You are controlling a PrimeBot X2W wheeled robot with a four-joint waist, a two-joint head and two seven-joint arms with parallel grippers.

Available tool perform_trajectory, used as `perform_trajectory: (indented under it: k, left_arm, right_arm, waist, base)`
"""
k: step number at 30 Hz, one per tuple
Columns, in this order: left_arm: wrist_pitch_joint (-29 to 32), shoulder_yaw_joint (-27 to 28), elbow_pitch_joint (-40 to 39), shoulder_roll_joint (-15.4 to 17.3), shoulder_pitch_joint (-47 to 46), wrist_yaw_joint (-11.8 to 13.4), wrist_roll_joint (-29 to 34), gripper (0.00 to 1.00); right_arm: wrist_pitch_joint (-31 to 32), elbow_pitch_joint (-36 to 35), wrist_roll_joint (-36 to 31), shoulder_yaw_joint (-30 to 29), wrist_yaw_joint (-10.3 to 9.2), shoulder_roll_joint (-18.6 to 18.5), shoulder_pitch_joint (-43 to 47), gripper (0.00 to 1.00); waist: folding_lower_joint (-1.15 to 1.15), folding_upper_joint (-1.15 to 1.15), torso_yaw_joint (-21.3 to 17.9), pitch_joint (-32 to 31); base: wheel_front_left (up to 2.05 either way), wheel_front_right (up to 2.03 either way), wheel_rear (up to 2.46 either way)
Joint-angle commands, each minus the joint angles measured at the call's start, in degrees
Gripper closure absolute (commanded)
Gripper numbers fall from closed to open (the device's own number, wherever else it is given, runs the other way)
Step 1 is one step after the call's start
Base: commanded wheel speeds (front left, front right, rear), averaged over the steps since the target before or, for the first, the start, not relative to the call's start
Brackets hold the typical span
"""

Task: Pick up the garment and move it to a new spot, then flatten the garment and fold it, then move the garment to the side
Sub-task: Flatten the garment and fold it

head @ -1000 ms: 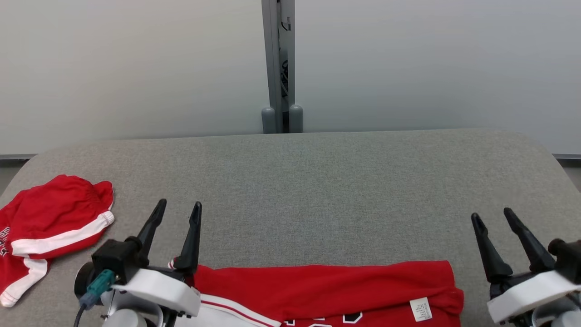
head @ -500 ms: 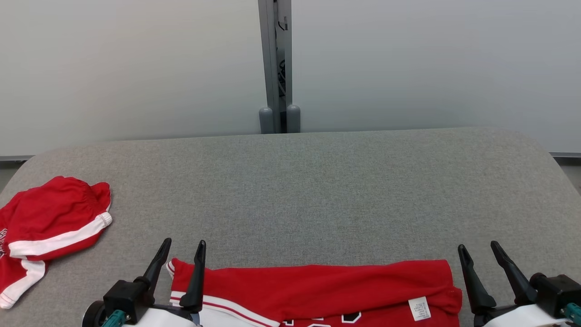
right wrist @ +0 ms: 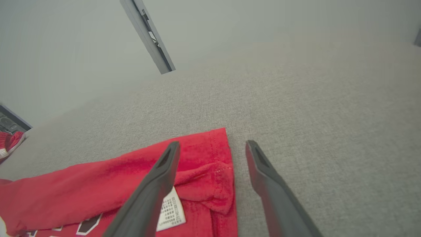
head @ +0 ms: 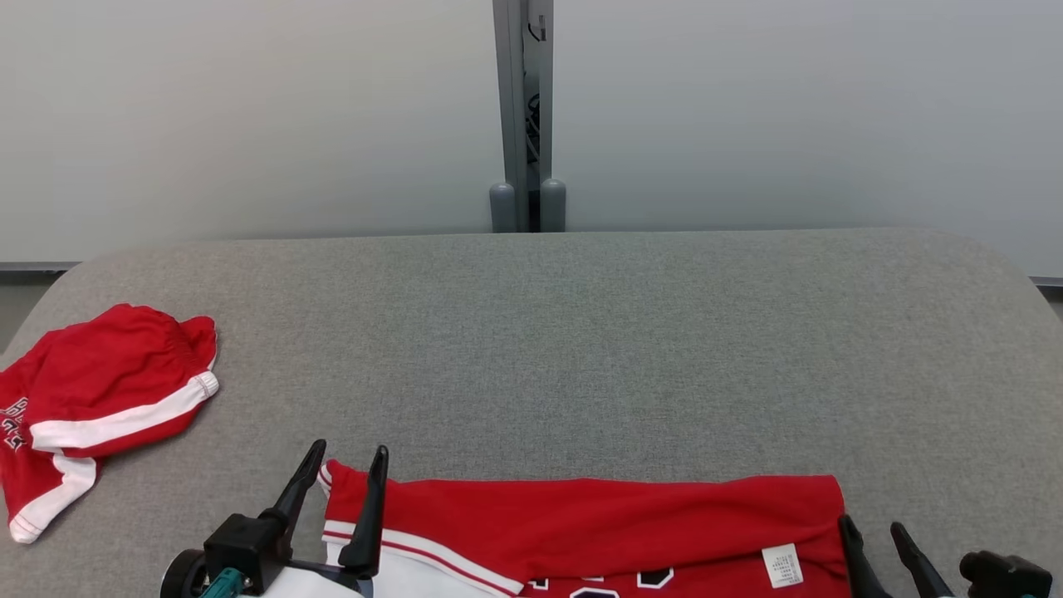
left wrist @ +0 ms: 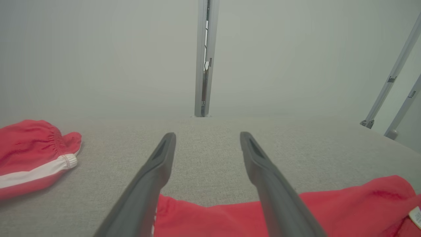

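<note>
A lab: grey padded table (head: 581, 332), bare partitions (head: 249, 124).

Grey fabric table (head: 581, 332) (rounded corners) fronts pale wall panels (head: 249, 108) split by a post (head: 521, 108), perhaps metal.

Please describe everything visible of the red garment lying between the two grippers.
The red garment is soft cloth with white stripes at its left end, dark white-edged print and a white label near its right end. It lies as a long, wrinkled band on the grey table. The open left gripper and open right gripper stand at its ends; contact is unclear.
</note>
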Motion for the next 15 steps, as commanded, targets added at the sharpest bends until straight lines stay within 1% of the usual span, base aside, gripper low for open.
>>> perform_trajectory:
  k: [1, 5, 10, 15]
  left_arm:
    - [-0.2, 0.0, 0.3, 0.2, -0.3, -0.3, 0.6, 0.0]
    - [-0.2, 0.0, 0.5, 0.2, -0.9, -0.4, 1.2, 0.0]
    - [-0.2, 0.4, 0.5, 0.3, -1.4, -0.5, 1.7, 0.0]
    - [-0.2, 0.0, 0.3, 0.7, -1.1, -0.6, 1.5, 0.0]
  right_arm:
    - [0.0, 2.0, 1.8, 0.0, 0.01, 0.0, -1.0, 0.0]
    - [0.0, 6.8, 5.6, -0.1, 0.01, 0.7, -2.5, 0.0]
    - [0.0, 10.7, 10.0, -0.3, 0.01, 1.5, -3.6, 0.0]
    - [0.0, 12.2, 11.2, 0.7, 0.01, 1.2, -4.0, 0.0]
  waist:
    - [0.0, 0.0, 0.5, 0.4]
    - [0.0, 0.0, 1.4, 1.2]
    - [0.0, 0.0, 2.6, 1.8]
    - [0.0, 0.0, 3.2, 2.0]
  base:
    - [0.0, 0.0, 0.0]
    - [0.0, 0.0, 0.0]
    - [0.0, 0.0, 0.0]
    - [0.0, 0.0, 0.0]
